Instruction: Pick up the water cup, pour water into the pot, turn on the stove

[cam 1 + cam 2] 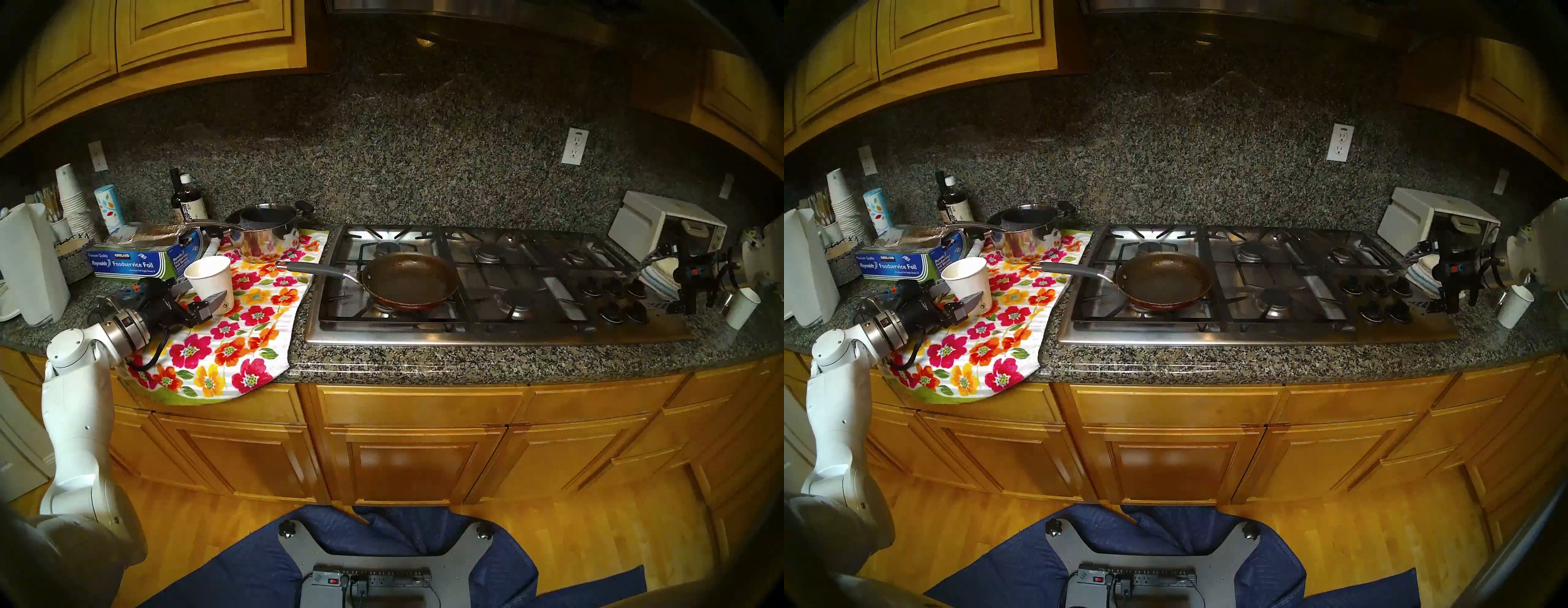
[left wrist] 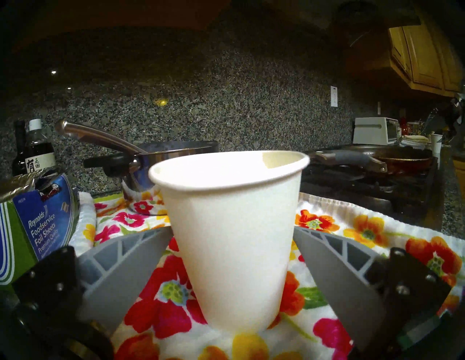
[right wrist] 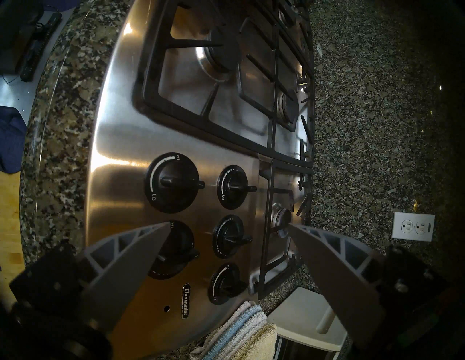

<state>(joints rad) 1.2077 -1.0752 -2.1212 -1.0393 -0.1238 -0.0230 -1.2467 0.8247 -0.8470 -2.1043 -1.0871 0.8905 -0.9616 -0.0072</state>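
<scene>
The water cup [image 1: 210, 276] [image 2: 226, 191], white paper with a small green logo near its base, stands upright on a floral towel [image 1: 237, 339]. My left gripper [image 1: 203, 297] [image 2: 232, 228] is open, its grey fingers [image 2: 130, 264] on either side of the cup's lower wall, tips very close to it. The pot [image 1: 409, 278] [image 2: 402, 161], a dark frying pan with a grey handle, sits on the front-left burner of the stove [image 1: 488, 333] [image 3: 120, 140]. My right gripper [image 1: 655, 288] [image 3: 229, 224] hangs open over the black knobs [image 3: 231, 187] at the stove's right end.
A steel saucepan [image 1: 267, 231] stands behind the cup, a foil box [image 1: 135, 259] to its left, with bottles [image 1: 186, 199] behind the box and a paper-towel roll [image 1: 29, 263] further left. Right of the stove are a white toaster oven [image 1: 662, 225], folded cloths [image 3: 241, 334] and a plain white cup [image 1: 742, 308].
</scene>
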